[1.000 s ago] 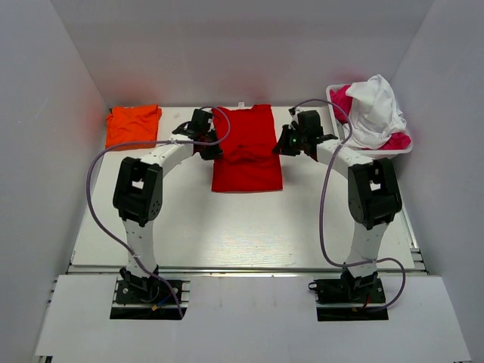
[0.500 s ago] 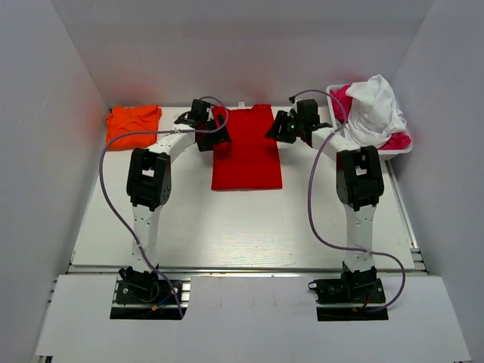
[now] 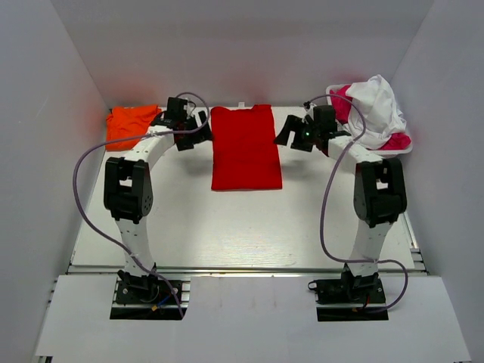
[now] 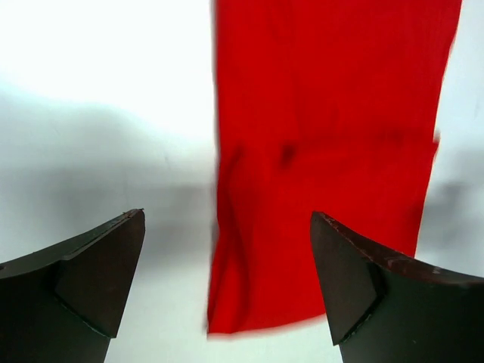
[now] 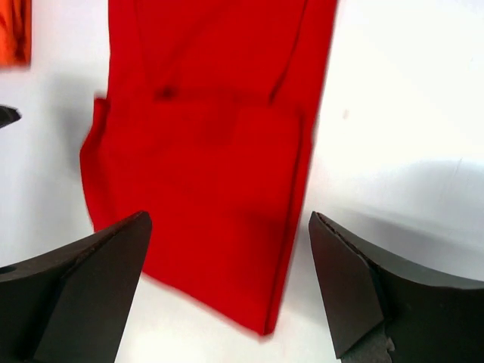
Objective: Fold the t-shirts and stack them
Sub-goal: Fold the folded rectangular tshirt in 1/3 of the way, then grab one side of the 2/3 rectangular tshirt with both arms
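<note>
Two t-shirts lie on the white table (image 3: 227, 219). The red t-shirt (image 3: 246, 147) is folded into a flat, upright rectangle at the middle of the far half, with a few soft creases across it. The orange t-shirt (image 3: 130, 123) lies folded in the far left corner, well apart from the red one.

The left gripper (image 3: 198, 125) hangs just beside the red t-shirt's left edge, between the two shirts. Its jaws are spread wide and hold nothing. Its wrist camera looks down between the two dark fingers onto the red cloth and bare table.

The right gripper (image 3: 286, 136) hangs just off the shirt's right edge, its jaws likewise wide apart and empty. Its own camera shows the red cloth below and a sliver of orange at the top left.

Behind the right arm, in the far right corner, a white basket (image 3: 393, 150) holds a heap of white cloth (image 3: 374, 106) over pink cloth (image 3: 342, 100)
</note>
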